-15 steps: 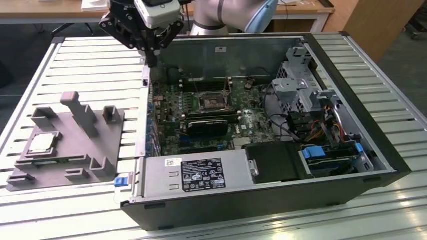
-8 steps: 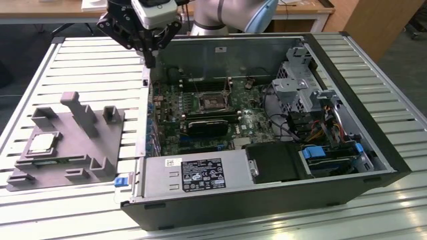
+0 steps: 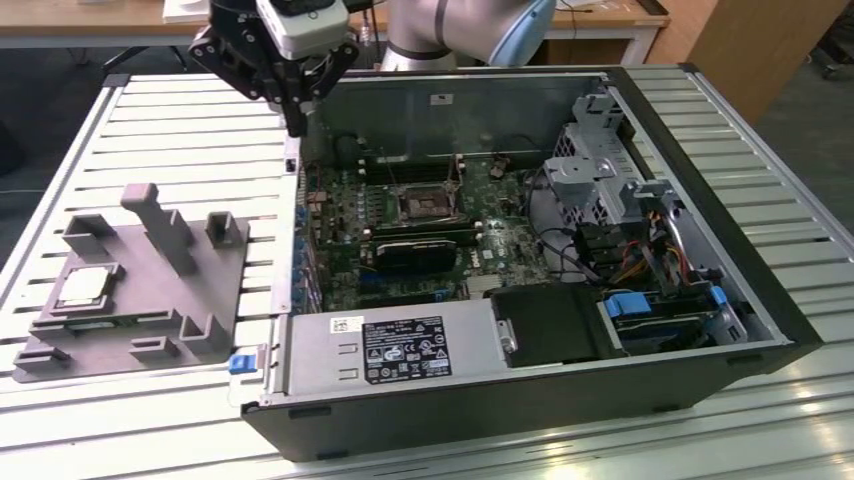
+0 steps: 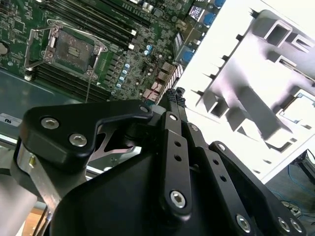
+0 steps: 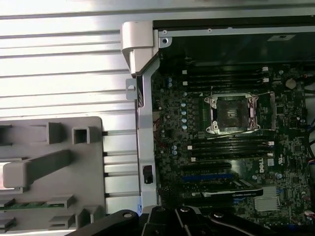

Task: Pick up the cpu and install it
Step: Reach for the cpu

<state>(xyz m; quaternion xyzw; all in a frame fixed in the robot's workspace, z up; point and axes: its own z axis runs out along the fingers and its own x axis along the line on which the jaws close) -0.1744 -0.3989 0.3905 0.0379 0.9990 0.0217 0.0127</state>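
Silver, flat square cpu rests on the grey plastic block; the black pincer hangs clenched, empty.

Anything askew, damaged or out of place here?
Nothing stands out. The cpu lies flat in the grey fixture, the motherboard socket sits empty inside the open case, and the gripper hangs above the case's edge.

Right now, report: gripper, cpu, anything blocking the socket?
Gripper shut, empty, hovering by the case wall. Cpu on the grey block, untouched. Socket empty, nothing over it.
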